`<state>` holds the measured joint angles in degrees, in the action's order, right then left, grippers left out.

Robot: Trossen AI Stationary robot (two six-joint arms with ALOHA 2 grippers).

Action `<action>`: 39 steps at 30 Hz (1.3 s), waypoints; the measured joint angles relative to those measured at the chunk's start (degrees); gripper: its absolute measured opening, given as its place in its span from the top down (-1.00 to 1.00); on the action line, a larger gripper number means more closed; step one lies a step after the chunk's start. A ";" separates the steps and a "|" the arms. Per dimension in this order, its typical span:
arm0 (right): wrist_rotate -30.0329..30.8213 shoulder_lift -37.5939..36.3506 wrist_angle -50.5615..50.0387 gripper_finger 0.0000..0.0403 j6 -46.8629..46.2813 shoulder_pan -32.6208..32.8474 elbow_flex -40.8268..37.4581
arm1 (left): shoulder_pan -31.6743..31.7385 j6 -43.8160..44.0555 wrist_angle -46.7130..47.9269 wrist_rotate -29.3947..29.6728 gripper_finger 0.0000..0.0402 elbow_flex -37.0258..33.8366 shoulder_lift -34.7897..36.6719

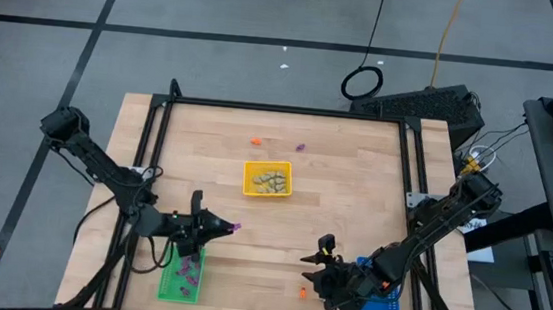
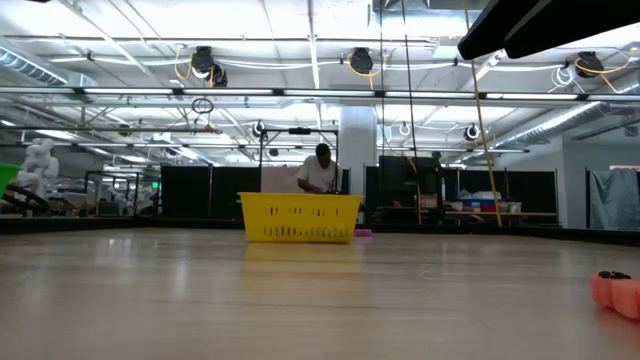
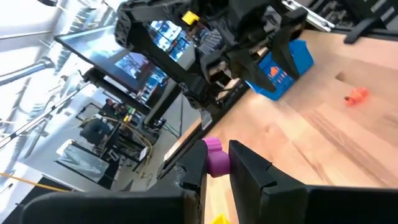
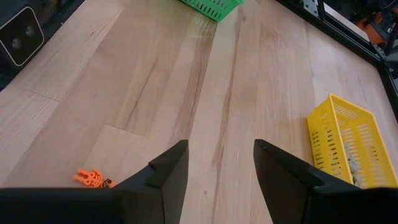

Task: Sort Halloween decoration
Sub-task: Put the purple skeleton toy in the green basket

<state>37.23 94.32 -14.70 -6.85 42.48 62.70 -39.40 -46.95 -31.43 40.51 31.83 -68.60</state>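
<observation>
Left claw point(image 1: 233, 228) pinches a purple trinket point(image 3: 216, 157) between its fingers, held in the air next to the green tray point(image 1: 182, 275), not over it. Risk: if the grip slackens here, the trinket drops onto the surface point(image 1: 351, 222) and misses the tray. Right claw point(image 4: 214, 165) stands wide, empty, near the blue tray point(image 1: 381, 303); an orange trinket point(image 4: 92, 178) lies just beside it on the surface. Risk: a misaligned descent nudges that trinket away instead of straddling it. Pale trinkets point(image 1: 270, 182) sit in the yellow tray point(image 1: 249, 187); one more orange and one more purple lie loose beyond it.
</observation>
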 joint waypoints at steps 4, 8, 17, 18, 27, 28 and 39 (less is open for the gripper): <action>0.00 0.00 0.00 0.17 -0.02 0.00 0.00 | 0.00 0.10 1.81 -0.09 0.74 0.00 0.00; -0.02 0.00 0.00 0.17 -0.02 0.00 0.00 | 0.00 0.10 1.98 -0.17 0.74 0.00 0.00; -0.02 0.00 0.00 0.17 -0.21 0.00 0.00 | -0.01 0.12 2.00 -0.22 0.74 0.00 0.00; -0.04 0.00 0.00 0.17 -0.42 0.00 0.00 | 0.00 0.13 2.00 -0.22 0.74 0.00 0.00; -0.04 0.00 -0.16 0.17 -0.92 -0.01 0.00 | 0.00 10.23 2.00 -0.23 0.74 0.01 0.00; -0.04 0.00 -0.17 0.17 -1.05 -0.01 0.00 | -0.02 12.63 2.02 -0.24 0.74 0.02 0.00; -0.04 0.00 -0.17 0.17 -1.07 -0.02 0.00 | -1.85 31.63 5.72 0.23 0.74 1.10 0.00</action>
<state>37.19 94.32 -14.87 -7.92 42.46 62.70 -41.25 -15.32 -25.71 40.74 32.94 -68.60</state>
